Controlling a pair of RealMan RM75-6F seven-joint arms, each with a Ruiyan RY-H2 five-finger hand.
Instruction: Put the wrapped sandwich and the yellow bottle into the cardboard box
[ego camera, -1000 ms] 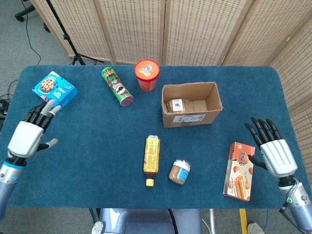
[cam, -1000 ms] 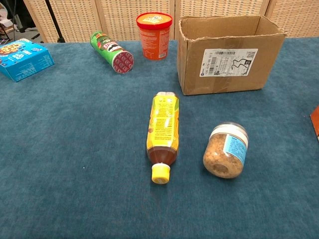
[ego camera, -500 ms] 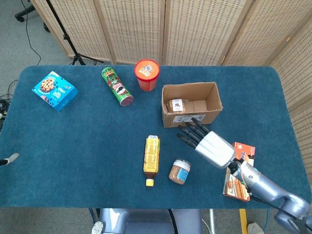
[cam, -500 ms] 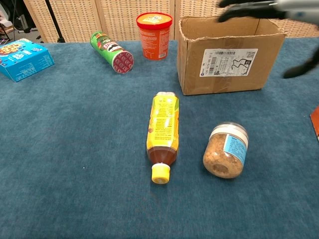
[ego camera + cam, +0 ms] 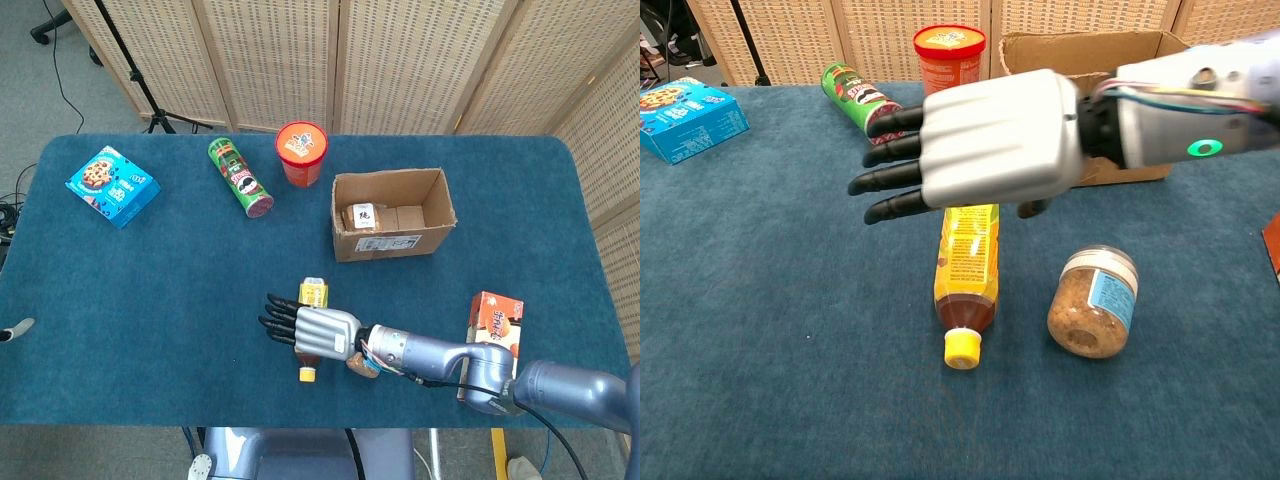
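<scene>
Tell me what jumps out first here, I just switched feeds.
The silver right hand with spread black fingers hovers over the yellow bottle, which lies flat mid-table, cap toward the robot. Behind it the open cardboard box already holds a wrapped sandwich.

Head view: high, looking steeply down, whole table (image 5: 150,300) framed, screens behind. Chest view: lower, but well above the table, facing forward, close in on the centre. Shared: bottle (image 5: 311,330) (image 5: 966,262), jar (image 5: 1093,302), box (image 5: 392,214) (image 5: 1085,45), right hand (image 5: 312,331) (image 5: 980,140).
</scene>
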